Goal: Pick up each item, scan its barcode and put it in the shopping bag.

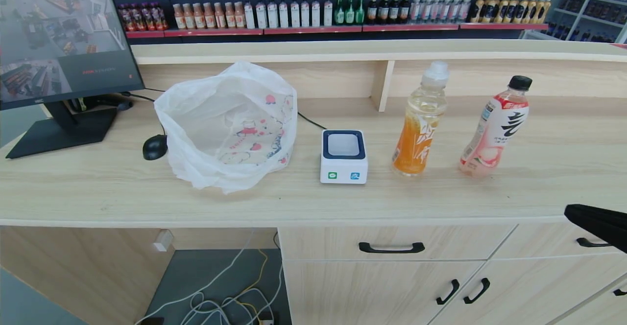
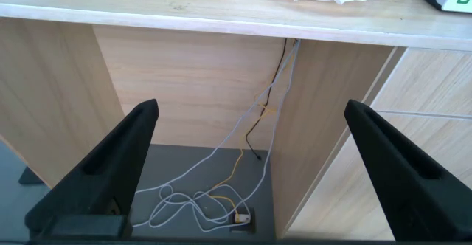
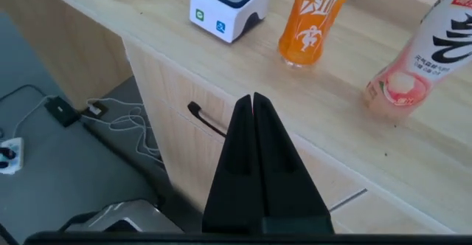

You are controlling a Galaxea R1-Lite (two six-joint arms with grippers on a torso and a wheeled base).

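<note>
1. The shopping bag [image 1: 230,124] sits on the bench [image 1: 98,193], over on the left. Its mouth is open and faces up and to the front, so things can be dropped in easily.
2. The scanner [image 1: 344,156] is a small white box just beside the bag, on its right. Its window faces up, so I think a barcode has to be held over it.
3. The orange bottle [image 1: 420,124] stands up near the scanner, on its right. The pink bottle [image 1: 494,129] stands farther right, apart from the orange one. Each has room around it for a gripper to close on it.
4. Both bottles are on the bench and I can see nothing inside the bag. The job looks like it is just at the start.
5. The left gripper [image 2: 251,108] is wide open and holds nothing. It is low, in front of the bench, facing the gap where the cables [image 2: 221,201] lie.
6. The right gripper [image 3: 253,101] has its fingers pressed together and holds nothing. It is higher than the bench top, just in front of its edge, on the bottles' side.
7. The right arm looks best placed for the bottles. It would need to open first. The bottles are tall and thin, so a bump could knock one over.
</note>
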